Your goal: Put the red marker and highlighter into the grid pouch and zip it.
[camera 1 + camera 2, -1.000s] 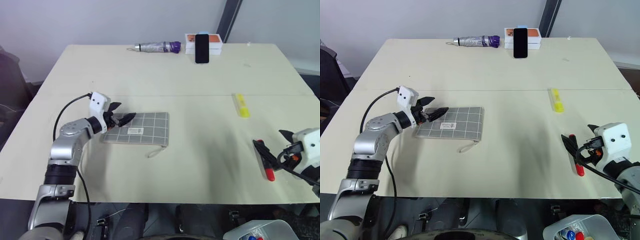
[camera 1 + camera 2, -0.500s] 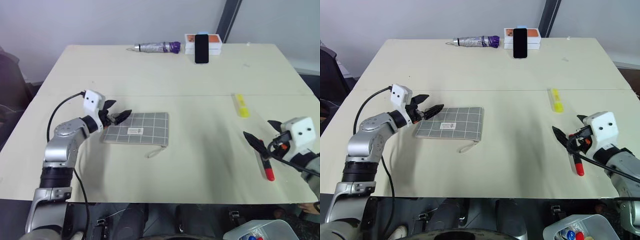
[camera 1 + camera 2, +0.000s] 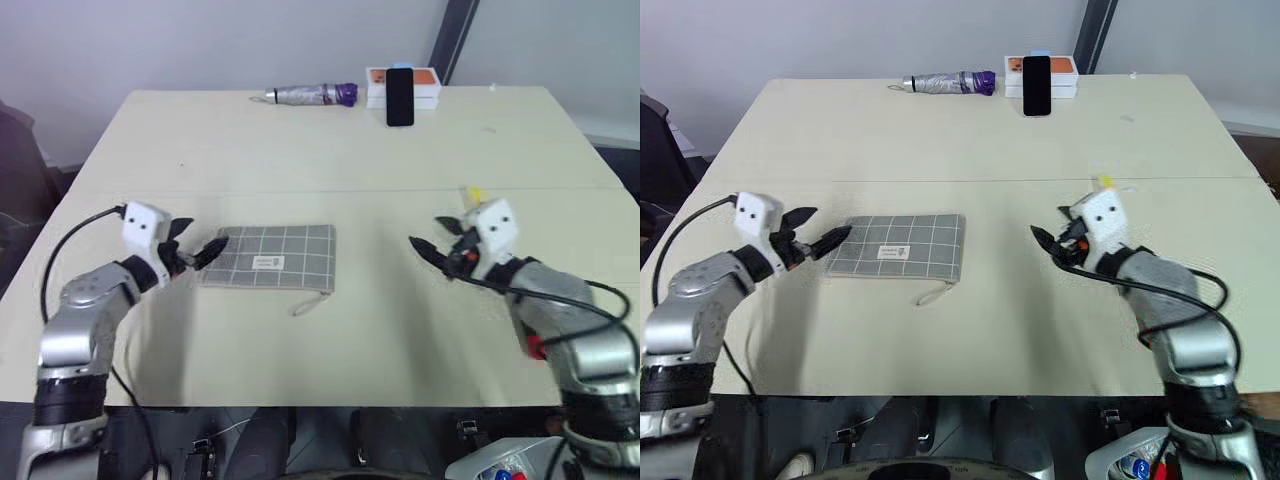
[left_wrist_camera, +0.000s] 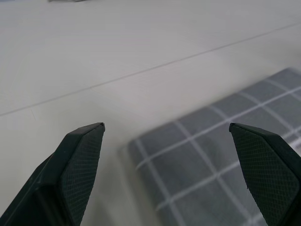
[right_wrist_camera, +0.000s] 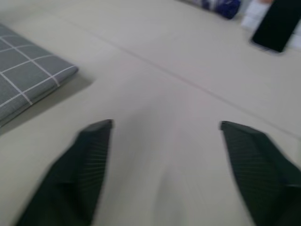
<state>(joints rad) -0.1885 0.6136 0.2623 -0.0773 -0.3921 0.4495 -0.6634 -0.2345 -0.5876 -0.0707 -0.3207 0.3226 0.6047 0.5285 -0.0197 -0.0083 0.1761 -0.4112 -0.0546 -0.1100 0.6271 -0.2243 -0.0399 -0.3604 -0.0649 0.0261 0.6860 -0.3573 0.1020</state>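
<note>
Pale bench (image 3: 300,150) carried the grid pouch (image 3: 272,256), flat near its front, zipped; soft fabric, likely limp, best pinched at an edge; left tool (image 3: 196,254) spread empty beside it; right tool (image 3: 1052,240) spread, empty.

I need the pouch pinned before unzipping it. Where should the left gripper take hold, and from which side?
Take the pouch by its left short edge, coming in low from the left. It lies flat, so that thin edge suits the open left gripper pointing at it, and the pull cord at the near right corner stays free.
</note>
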